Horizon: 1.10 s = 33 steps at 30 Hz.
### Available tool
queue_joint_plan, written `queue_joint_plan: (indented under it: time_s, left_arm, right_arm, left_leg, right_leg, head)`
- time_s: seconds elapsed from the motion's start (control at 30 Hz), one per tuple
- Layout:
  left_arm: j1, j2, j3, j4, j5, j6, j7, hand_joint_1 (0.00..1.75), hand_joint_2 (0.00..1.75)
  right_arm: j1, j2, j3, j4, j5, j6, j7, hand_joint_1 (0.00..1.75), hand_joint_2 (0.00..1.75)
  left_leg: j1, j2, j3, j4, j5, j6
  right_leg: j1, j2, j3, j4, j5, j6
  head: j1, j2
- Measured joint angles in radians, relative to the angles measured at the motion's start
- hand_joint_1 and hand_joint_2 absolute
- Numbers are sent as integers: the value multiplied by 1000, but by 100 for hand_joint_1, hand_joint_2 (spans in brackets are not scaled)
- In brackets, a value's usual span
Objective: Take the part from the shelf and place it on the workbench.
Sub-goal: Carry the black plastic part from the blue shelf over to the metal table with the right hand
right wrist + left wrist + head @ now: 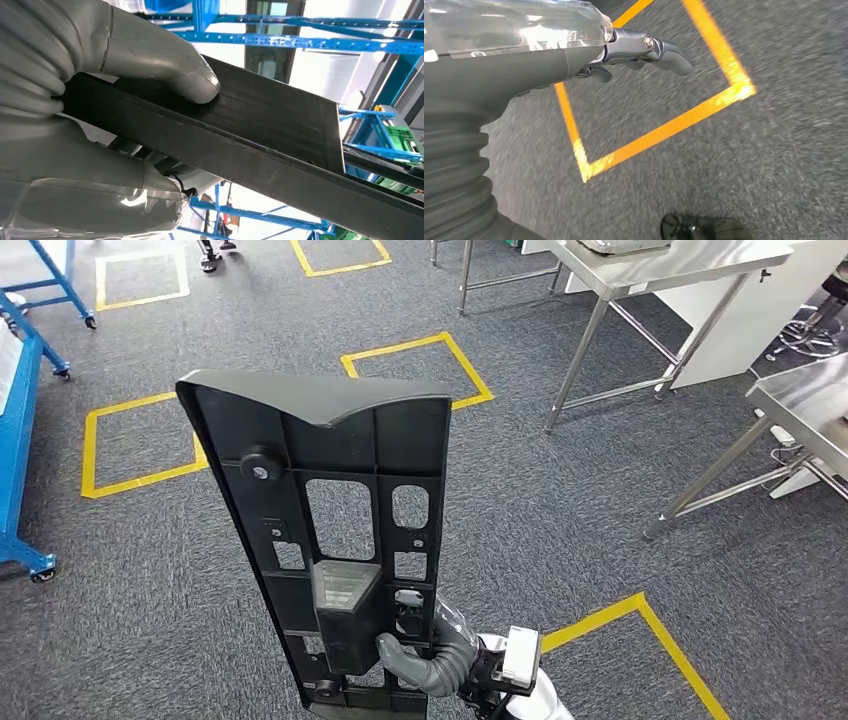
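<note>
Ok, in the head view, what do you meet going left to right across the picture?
Blue shelf frame → yellow tape square → black part, gripped low down by the right hand → steel workbench → second steel table at the right edge.

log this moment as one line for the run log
phase: carrying | right robot hand: grips black plastic panel at lower end, held upright | left robot hand: holds nothing, above carpet | steel workbench: ahead right
</note>
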Motion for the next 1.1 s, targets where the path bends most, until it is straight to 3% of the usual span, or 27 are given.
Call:
queue_joint_plan:
  time_s: [0.07, 0.1, 0.13, 0.17, 0.23, 0.3, 0.37, 0.43, 0.47, 0.53, 0.57, 0.6, 0.63, 0.67, 0.73, 0.8, 0.87, 0.9, 0.97, 1.03, 1.1]
  left_arm:
    - [4, 0, 0, 0, -6, -2, -6, 0, 175]
    - [6, -1, 0, 0, -8, -2, -6, 0, 175]
    - [7, -1, 1, 0, -9, -3, -6, 0, 175]
    - [6, -2, 1, 0, -9, -3, -6, 0, 175]
    - [5, -4, 1, 0, -10, -4, -6, 0, 175]
    - [5, -6, 1, 0, -16, -9, -2, 0, 175]
    - [5, -9, -3, 0, -35, -28, 26, 0, 175]
    - [3, -12, -16, 0, -66, -53, 79, 0, 175]
    - [3, -12, -25, 0, -86, -67, 112, 0, 175]
    - [6, -12, -45, 0, -136, -96, 181, 0, 175]
    - [9, -11, -52, 0, -159, -112, 213, 0, 175]
    - [13, -8, -58, 0, -175, -126, 239, 0, 175]
    - [16, -4, -61, 0, -184, -138, 258, 0, 175]
    - [18, 0, -63, 0, -184, -146, 270, 0, 175]
    - [18, 5, -65, 0, -174, -154, 281, 0, 175]
    - [16, 5, -65, 0, -167, -155, 272, 0, 175]
    - [14, 2, -65, 0, -167, -146, 237, 0, 175]
    - [12, 0, -65, 0, -168, -136, 208, 0, 175]
    - [7, -5, -65, 0, -168, -111, 136, 0, 175]
    - [3, -6, -65, 0, -172, -89, 76, 0, 175]
    - [-1, -4, -67, 0, -175, -80, 53, 0, 175]
  right_arm:
    - [-13, -1, 7, 18, 3, -14, -1, 175, 175]
    - [-16, -2, 9, 25, 4, -21, -1, 175, 175]
    - [-17, -3, 10, 31, 5, -25, -1, 175, 175]
    - [-19, -4, 10, 35, 5, -27, -1, 175, 175]
    - [-25, -5, 12, 41, 5, -27, -1, 175, 175]
    - [-31, -5, 14, 43, 3, -28, -3, 175, 175]
    - [-22, -11, 10, 40, -2, -39, -10, 175, 175]
    - [14, -31, -8, 22, -7, -66, -25, 175, 175]
    - [43, -43, -24, 4, -5, -87, -34, 175, 175]
    - [124, -64, -70, -45, 13, -141, -48, 175, 175]
    - [171, -71, -97, -75, 28, -167, -51, 175, 175]
    - [216, -75, -122, -106, 44, -187, -50, 175, 175]
    - [252, -77, -144, -135, 58, -198, -46, 175, 175]
    - [277, -77, -159, -161, 68, -201, -39, 175, 175]
    - [297, -75, -174, -197, 79, -186, -19, 175, 175]
    - [294, -69, -182, -212, 83, -156, 1, 175, 175]
    - [289, -62, -189, -216, 80, -124, 12, 175, 175]
    - [286, -60, -192, -216, 77, -108, 14, 175, 175]
    - [275, -57, -198, -214, 66, -78, 10, 175, 175]
    - [261, -52, -201, -208, 64, -65, 0, 175, 175]
    - [254, -45, -203, -198, 75, -66, -12, 175, 175]
  left_leg:
    - [-4, 23, 0, 0, -2, 4]
    - [-6, 34, 0, 0, -4, 5]
    - [-7, 45, 2, 0, -5, 6]
    - [-8, 53, 4, 0, -7, 5]
    - [-10, 68, 10, 1, -12, 1]
    - [-13, 83, 13, 1, -17, -8]
    - [-15, 97, 17, 0, -22, -17]
    - [-13, 80, 16, 21, -41, -26]
    - [-12, 62, 0, 59, -65, -30]
    - [-8, 30, -61, 189, -129, -37]
    - [-6, 25, -93, 253, -151, -39]
    - [-4, 24, -113, 287, -154, -42]
    - [-3, 23, -114, 282, -135, -44]
    - [0, 20, -97, 238, -99, -46]
    - [5, -15, -42, 104, -32, -45]
    - [7, -51, -12, 31, -16, -38]
    - [4, -48, -8, 23, -20, -25]
    - [4, -38, -5, 18, -16, -17]
    - [6, -19, -1, 7, -9, -3]
    - [4, 2, 0, 3, -8, 4]
    - [1, 24, 0, 3, -9, 5]
  right_leg:
    - [-2, -26, -64, 125, -47, 4]
    - [-2, -31, -78, 150, -47, 4]
    - [-2, -34, -71, 134, -27, 2]
    - [0, -40, -44, 80, 6, -3]
    - [10, -74, 28, -60, 60, -17]
    - [22, -94, 60, -126, 72, -29]
    - [22, -79, 61, -132, 71, -35]
    - [15, -64, 70, -143, 74, -42]
    - [11, -58, 76, -147, 76, -45]
    - [10, -45, 80, -148, 74, -50]
    - [10, -36, 80, -147, 72, -51]
    - [10, -25, 80, -146, 70, -52]
    - [9, -11, 81, -143, 69, -51]
    - [7, 4, 81, -140, 66, -48]
    - [4, 33, 78, -127, 60, -39]
    - [0, 58, 67, -117, 58, -26]
    - [-4, 78, 60, -117, 62, -12]
    - [-5, 75, 59, -115, 61, -6]
    - [-4, 35, 38, -71, 32, 3]
    - [-4, -15, -18, 44, -28, 10]
    - [-8, -28, -66, 141, -60, 15]
  head:
    - [0, 0]
    - [0, 0]
    - [0, 0]
    - [0, 0]
    - [0, 0]
    - [0, 0]
    - [0, 0]
    - [0, 0]
    - [0, 0]
    - [0, 0]
    - [0, 0]
    - [0, 0]
    - [0, 0]
    - [0, 0]
    - [0, 0]
    - [0, 0]
    - [0, 0]
    - [0, 0]
    - [0, 0]
    - [0, 0]
    - [0, 0]
